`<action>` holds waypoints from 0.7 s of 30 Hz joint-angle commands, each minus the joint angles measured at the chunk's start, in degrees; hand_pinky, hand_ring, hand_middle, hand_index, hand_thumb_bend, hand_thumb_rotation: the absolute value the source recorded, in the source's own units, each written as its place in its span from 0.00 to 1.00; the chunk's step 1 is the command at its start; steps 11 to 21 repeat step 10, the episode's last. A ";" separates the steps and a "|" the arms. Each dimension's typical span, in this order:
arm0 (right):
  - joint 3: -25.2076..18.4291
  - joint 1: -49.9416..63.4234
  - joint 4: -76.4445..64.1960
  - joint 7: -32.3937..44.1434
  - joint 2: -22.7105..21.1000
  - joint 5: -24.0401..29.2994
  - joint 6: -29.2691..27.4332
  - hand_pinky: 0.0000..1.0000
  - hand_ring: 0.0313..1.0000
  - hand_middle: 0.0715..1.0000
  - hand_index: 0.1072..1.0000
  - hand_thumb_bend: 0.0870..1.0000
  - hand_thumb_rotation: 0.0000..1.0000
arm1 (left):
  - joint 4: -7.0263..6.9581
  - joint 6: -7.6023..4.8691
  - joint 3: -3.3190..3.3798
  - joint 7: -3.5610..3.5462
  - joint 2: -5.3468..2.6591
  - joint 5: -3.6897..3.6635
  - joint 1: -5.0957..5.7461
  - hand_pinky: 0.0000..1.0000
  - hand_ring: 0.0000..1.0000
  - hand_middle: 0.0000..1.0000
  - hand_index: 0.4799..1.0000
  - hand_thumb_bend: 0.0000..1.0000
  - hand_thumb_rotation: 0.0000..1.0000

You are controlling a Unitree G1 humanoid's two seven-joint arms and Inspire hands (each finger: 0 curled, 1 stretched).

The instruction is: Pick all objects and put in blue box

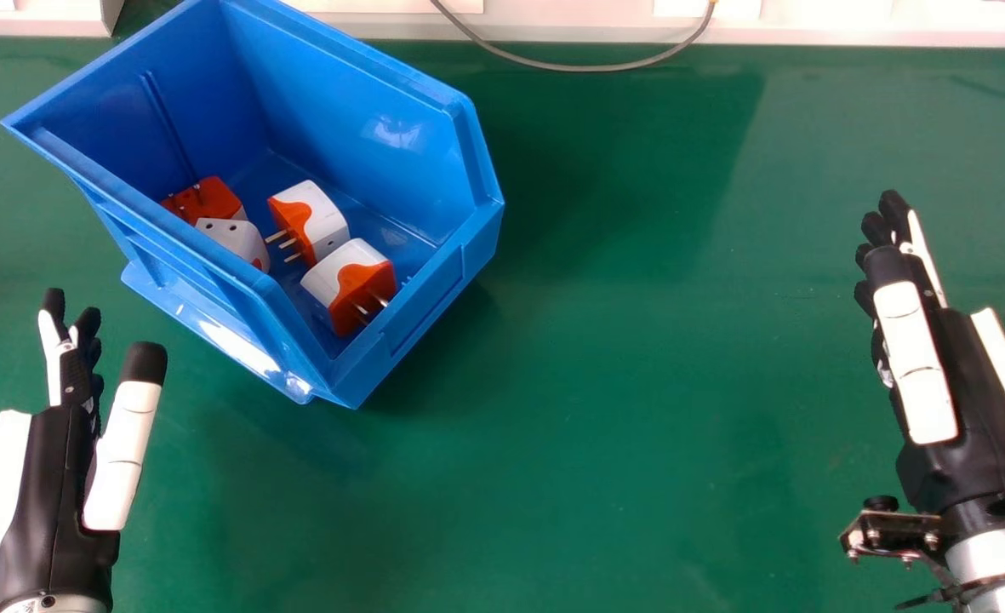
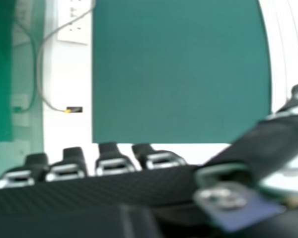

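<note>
The blue box (image 1: 417, 162) stands on the green table, turned at an angle, left of centre in the head view. Inside it lie several white and orange plug adapters, among them one with its pins toward the box's near corner (image 1: 351, 285), one behind it (image 1: 309, 221), a mostly white one (image 1: 234, 242) and an orange one (image 1: 204, 201). My left hand (image 1: 68, 409) is open over the table, left of and nearer than the box. My right hand (image 1: 927, 340) is open at the far right, well apart from the box. In the right hand view, my right hand (image 2: 114, 183) holds nothing.
Green table surface (image 1: 604, 383) stretches between the box and my right hand. A grey cable (image 1: 587, 67) loops over the table's back edge, by a white ledge (image 1: 808, 32). In the right hand view a white socket strip (image 2: 73, 29) and the cable (image 2: 38, 74) show.
</note>
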 commanded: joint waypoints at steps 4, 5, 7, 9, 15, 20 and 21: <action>-0.44 0.45 -1.67 -0.44 -0.12 0.17 -1.02 0.99 1.00 1.00 1.00 0.31 1.00 | -0.93 -0.60 0.18 0.84 -0.10 -0.52 0.37 1.00 1.00 1.00 1.00 0.84 1.00; -0.44 0.47 -1.55 -0.48 -0.11 0.15 -1.10 0.99 1.00 1.00 1.00 0.31 1.00 | -1.02 -0.52 0.12 0.87 -0.16 -0.54 0.41 1.00 1.00 1.00 1.00 0.84 1.00; -0.71 0.61 -1.23 -0.38 -0.33 0.29 -1.20 0.99 1.00 1.00 1.00 0.31 1.00 | -1.82 -0.13 -0.24 1.02 -0.61 -0.42 0.91 1.00 1.00 1.00 1.00 0.85 1.00; -0.96 0.57 -0.95 -0.30 -0.54 0.36 -1.09 0.99 1.00 1.00 1.00 0.31 1.00 | -2.53 0.15 -0.41 1.01 -0.87 -0.52 1.34 1.00 1.00 1.00 1.00 0.85 1.00; -1.10 0.52 -0.84 -0.24 -0.66 0.44 -1.04 0.99 1.00 1.00 1.00 0.30 1.00 | -2.86 0.26 -0.46 1.00 -0.96 -0.56 1.54 1.00 1.00 1.00 1.00 0.85 1.00; -1.10 0.52 -0.84 -0.24 -0.66 0.44 -1.04 0.99 1.00 1.00 1.00 0.30 1.00 | -2.86 0.26 -0.46 1.00 -0.96 -0.56 1.54 1.00 1.00 1.00 1.00 0.85 1.00; -1.10 0.52 -0.84 -0.24 -0.66 0.44 -1.04 0.99 1.00 1.00 1.00 0.30 1.00 | -2.86 0.26 -0.46 1.00 -0.96 -0.56 1.54 1.00 1.00 1.00 1.00 0.85 1.00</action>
